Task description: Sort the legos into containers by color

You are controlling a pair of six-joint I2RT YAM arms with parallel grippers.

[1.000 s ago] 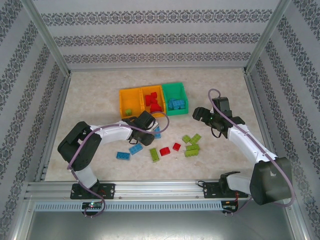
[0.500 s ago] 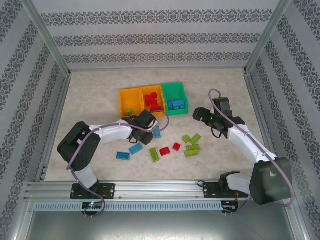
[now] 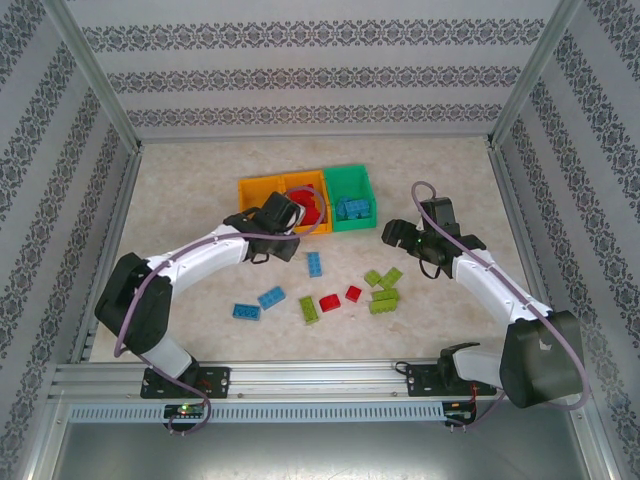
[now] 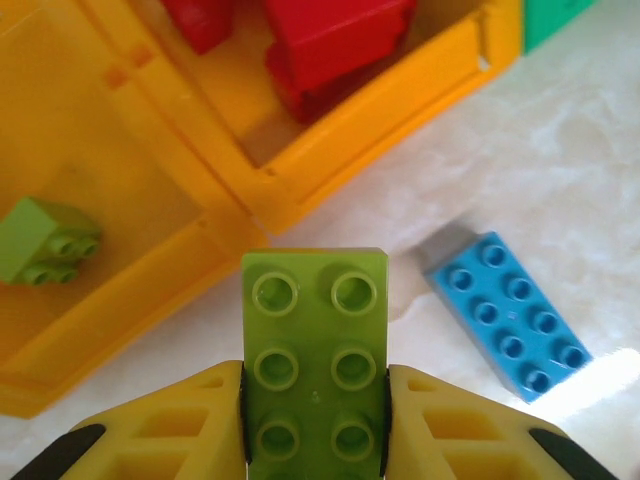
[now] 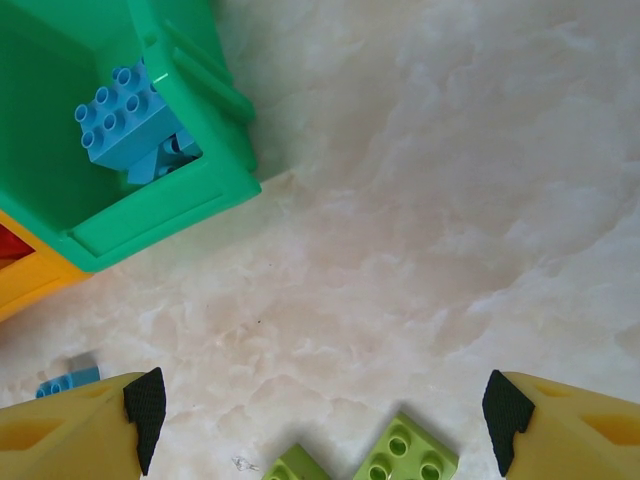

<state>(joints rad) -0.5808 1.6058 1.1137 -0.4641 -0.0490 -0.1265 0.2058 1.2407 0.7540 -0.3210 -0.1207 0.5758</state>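
Left wrist cam: lime green lego [image 4: 315, 300] pinched lengthwise in the left gripper [image 4: 315, 385], its far end at the near walls where two orange bins meet. Left orange bin [image 4: 120, 330] holds one small green lego [image 4: 45, 240]; middle orange bin [image 4: 400, 110] holds red legos [image 4: 330, 40]. A blue lego [image 4: 510, 315] lies on the table [image 4: 600, 150] just beside. Top cam: right gripper [image 3: 392, 235], fingers spread w/ nothing btwn, hangs near the green bin [image 3: 348, 169] and loose green legos [image 3: 383, 300].
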